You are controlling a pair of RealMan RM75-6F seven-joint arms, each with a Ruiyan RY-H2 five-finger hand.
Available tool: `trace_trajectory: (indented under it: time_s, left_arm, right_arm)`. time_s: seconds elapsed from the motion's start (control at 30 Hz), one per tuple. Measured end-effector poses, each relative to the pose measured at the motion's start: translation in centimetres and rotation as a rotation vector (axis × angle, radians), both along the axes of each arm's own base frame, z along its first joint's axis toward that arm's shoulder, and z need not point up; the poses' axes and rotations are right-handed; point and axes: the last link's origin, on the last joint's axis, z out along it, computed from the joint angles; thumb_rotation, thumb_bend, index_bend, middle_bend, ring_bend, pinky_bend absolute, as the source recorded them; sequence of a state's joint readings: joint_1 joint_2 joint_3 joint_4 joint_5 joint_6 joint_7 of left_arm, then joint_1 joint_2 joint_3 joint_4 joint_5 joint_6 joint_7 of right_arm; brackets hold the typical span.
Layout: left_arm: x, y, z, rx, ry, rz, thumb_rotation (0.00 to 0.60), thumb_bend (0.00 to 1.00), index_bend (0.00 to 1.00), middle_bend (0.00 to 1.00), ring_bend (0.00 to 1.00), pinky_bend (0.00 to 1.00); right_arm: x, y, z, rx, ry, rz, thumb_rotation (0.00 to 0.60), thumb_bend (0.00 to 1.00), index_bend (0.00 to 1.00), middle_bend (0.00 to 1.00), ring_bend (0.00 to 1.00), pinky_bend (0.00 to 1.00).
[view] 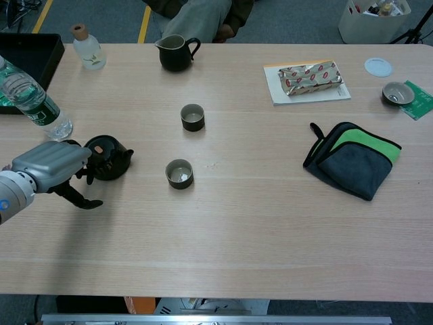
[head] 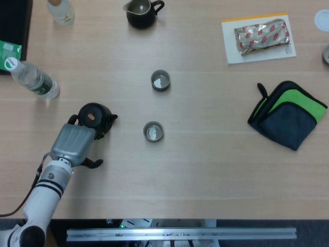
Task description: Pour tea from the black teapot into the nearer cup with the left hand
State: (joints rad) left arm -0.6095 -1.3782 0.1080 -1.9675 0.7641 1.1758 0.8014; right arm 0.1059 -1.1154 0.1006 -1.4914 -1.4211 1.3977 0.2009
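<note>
The black teapot (head: 94,115) with a small brown knob on its lid stands at the table's left, its spout pointing right towards the cups. My left hand (head: 74,142) is just in front of it, fingers open at its near side and not yet gripping it; the thumb sticks out below. In the chest view the teapot (view: 106,153) shows right of the grey hand (view: 46,164). The nearer cup (head: 153,131), small and dark, stands upright about a hand's width right of the spout. The farther cup (head: 160,81) is behind it. My right hand appears in neither view.
A plastic water bottle (head: 33,78) lies behind the teapot to the left. A dark pitcher (head: 140,11) and a small glass bottle (head: 60,11) stand at the back. A green and grey cloth (head: 288,113) and a foil packet (head: 261,36) lie on the right.
</note>
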Motion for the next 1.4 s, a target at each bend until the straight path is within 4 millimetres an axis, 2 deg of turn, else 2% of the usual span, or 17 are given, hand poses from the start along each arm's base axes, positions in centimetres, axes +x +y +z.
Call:
trace_trajectory:
  time_s: [0.37, 0.63, 0.9, 1.03, 1.27, 1.4]
  left_arm:
    - [-0.3, 0.0, -0.4, -0.013, -0.002, 0.012, 0.438, 0.19, 0.39, 0.50, 0.43, 0.09]
    - [-0.6, 0.2, -0.8, -0.022, -0.004, 0.022, 0.444, 0.19, 0.43, 0.58, 0.49, 0.09]
    - [-0.5, 0.8, -1.0, 0.000, -0.036, 0.022, 0.431, 0.19, 0.58, 0.69, 0.57, 0.08]
    - [-0.5, 1.3, -1.0, 0.018, -0.066, 0.028, 0.408, 0.19, 0.63, 0.74, 0.60, 0.08]
    - [-0.4, 2.0, -1.0, 0.055, -0.130, 0.038, 0.325, 0.18, 0.71, 0.81, 0.66, 0.08]
    - [-0.3, 2.5, -0.8, 0.080, -0.182, 0.051, 0.252, 0.16, 0.75, 0.85, 0.70, 0.08]
  right_arm:
    - [-0.1, 0.0, 0.1, -0.004, 0.000, -0.006, 0.600, 0.01, 0.28, 0.37, 0.29, 0.32]
    - [-0.2, -0.1, 0.1, -0.009, 0.001, -0.010, 0.600, 0.01, 0.27, 0.37, 0.29, 0.32]
    - [-0.2, 0.0, 0.2, -0.014, 0.001, -0.012, 0.600, 0.01, 0.27, 0.37, 0.29, 0.32]
    - [-0.2, -0.1, 0.2, -0.016, 0.001, -0.011, 0.600, 0.01, 0.28, 0.37, 0.29, 0.32]
    - [-0.1, -0.2, 0.2, -0.017, 0.001, -0.009, 0.600, 0.01, 0.28, 0.37, 0.29, 0.32]
    - [-0.1, -0.3, 0.2, -0.020, 0.002, -0.009, 0.600, 0.01, 0.28, 0.37, 0.29, 0.32]
